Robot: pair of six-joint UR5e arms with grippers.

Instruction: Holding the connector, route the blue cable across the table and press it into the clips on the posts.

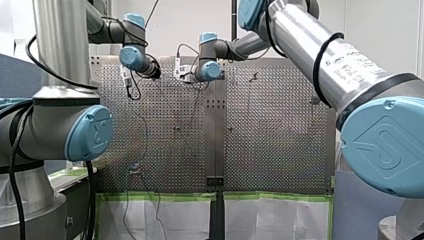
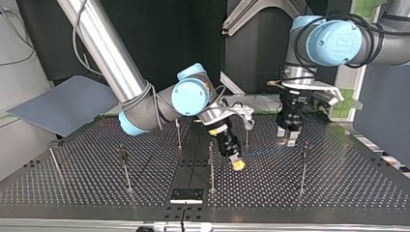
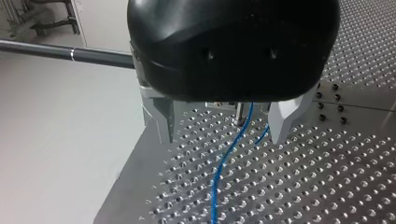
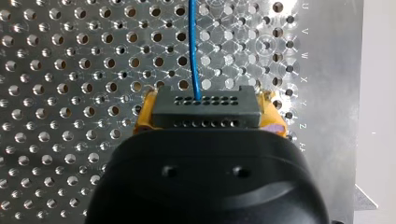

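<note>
right gripper (image 2: 236, 164): jaws closed on the connector (image 4: 205, 112), yellow pads (image 4: 145, 116) clamping both of its ends. It tilts down over the tabletop (image 2: 338, 183), near the middle in the top view.
connector: dark grey block with two rows of small holes on its face, held level across the right gripper's tip, just above the perforated surface.
blue cable (image 4: 192, 46): leaves one hole in the connector's upper row and runs straight ahead of the right gripper over the tabletop. In the top view a faint blue line stretches from the connector towards my left arm's side.
left gripper (image 3: 222, 139): jaws wide open, gripping nothing. The pale fingers (image 3: 282, 121) hang just above the tabletop, close to one of its edges.
cable at left gripper: it comes down between the open fingers, touching neither, then lies along the tabletop. A second short blue strand shows beside one finger.
posts (image 2: 211, 166): thin upright rods spread over the tabletop, one just beside the right gripper, another near the left gripper.
clips: too small to read, so I cannot tell whether the cable sits in any.
</note>
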